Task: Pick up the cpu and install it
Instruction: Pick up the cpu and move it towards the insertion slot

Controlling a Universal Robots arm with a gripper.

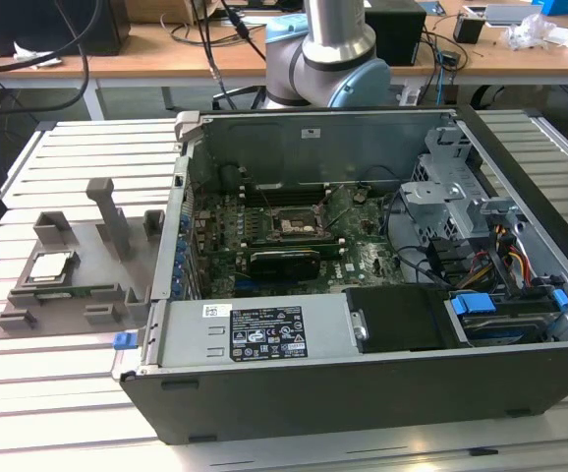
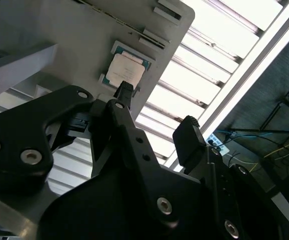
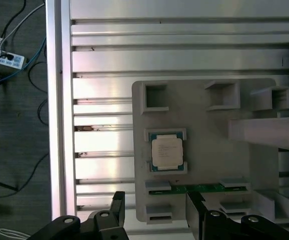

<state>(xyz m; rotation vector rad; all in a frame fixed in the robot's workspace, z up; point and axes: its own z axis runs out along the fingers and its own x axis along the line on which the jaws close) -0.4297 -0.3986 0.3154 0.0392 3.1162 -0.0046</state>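
Silver cpu lies flat in its recess on the grey fixture, blue-green rim showing around it. Your gripper hangs over the fixture with fingers spread wide. The cpu sits out past the fingertips, roughly in line with the gap, and apart from them. Between gripper and cpu, a green strip lies across the fixture's slots. In the exterior view, the fixture rests on the slatted table, just beside the open case. The dark socket is on the board inside it.
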